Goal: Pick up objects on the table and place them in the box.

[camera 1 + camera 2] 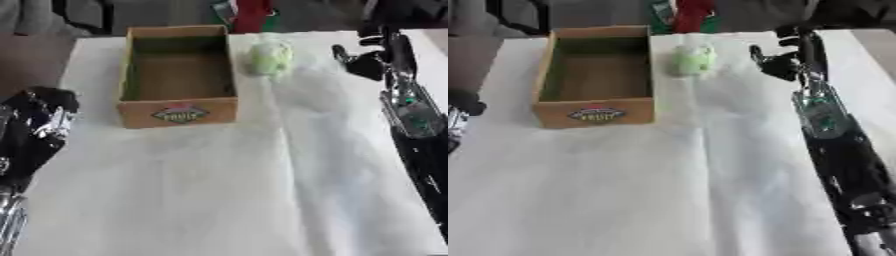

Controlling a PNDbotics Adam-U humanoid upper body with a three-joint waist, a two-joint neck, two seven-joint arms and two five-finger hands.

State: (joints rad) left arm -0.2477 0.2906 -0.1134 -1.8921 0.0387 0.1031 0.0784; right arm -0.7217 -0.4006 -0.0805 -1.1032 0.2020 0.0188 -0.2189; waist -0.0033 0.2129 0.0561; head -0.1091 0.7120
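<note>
so far, nothing in the box (179, 75) near the far left corner of the tabletop (219, 190). one green thing (269, 57) left, just beside the box. right hand (779, 62) near it, holding nothing, fingers half bent. left hand (44, 117) at the left edge, can't tell.

Soft even daylight, bright white table (219, 200) slightly washed out, faint shadows, overall blur, no sharp edges
</note>
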